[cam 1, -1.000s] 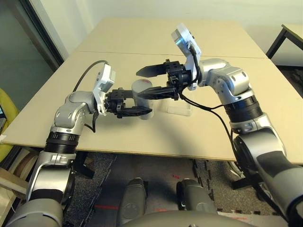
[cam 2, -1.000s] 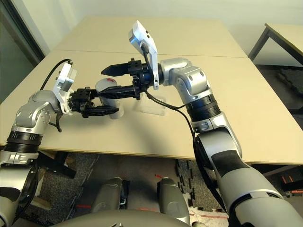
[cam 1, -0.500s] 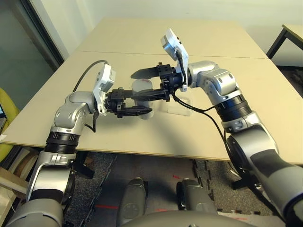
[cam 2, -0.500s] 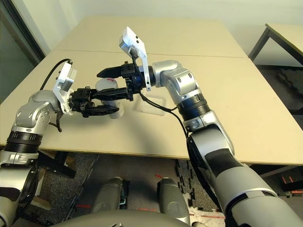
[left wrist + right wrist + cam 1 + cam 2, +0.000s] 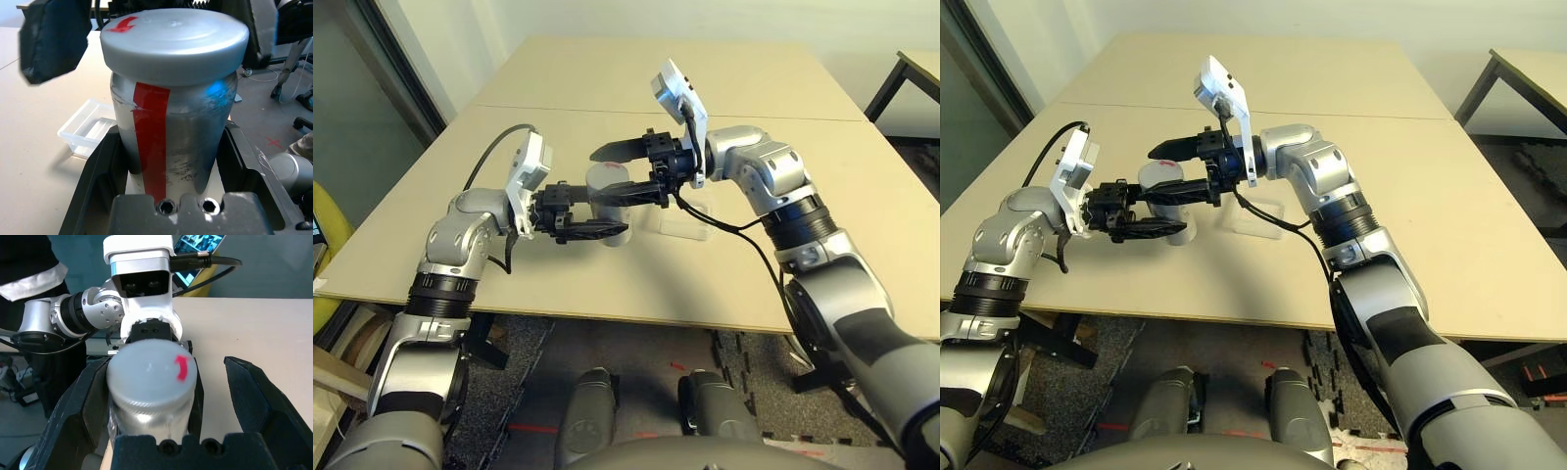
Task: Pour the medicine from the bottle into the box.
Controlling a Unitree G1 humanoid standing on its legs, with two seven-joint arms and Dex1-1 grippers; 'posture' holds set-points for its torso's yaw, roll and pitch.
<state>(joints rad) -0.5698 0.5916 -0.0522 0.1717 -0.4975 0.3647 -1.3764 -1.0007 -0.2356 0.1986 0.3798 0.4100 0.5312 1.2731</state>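
Note:
The bottle (image 5: 604, 178), silver-grey with a red stripe and a flat grey cap (image 5: 173, 39), stands upright above the table, and my left gripper (image 5: 607, 211) is shut on its body (image 5: 171, 122). From the other side my right gripper (image 5: 595, 176) is open, one finger on each side of the cap (image 5: 151, 369). The cap sits close against one finger (image 5: 83, 396), and a gap separates it from the other finger (image 5: 254, 391). The clear plastic box (image 5: 685, 223) lies flat on the table just right of the bottle, under my right wrist.
The beige table (image 5: 558, 284) has a seam running across it behind both arms and its front edge close below the bottle. A dark-framed second table (image 5: 911, 73) stands at the far right. A yellow object (image 5: 325, 245) sits at the left, below table level.
My right gripper has moved left toward the bottle, and its open fingers now sit on either side of the cap. The left arm and the bottle have stayed put.

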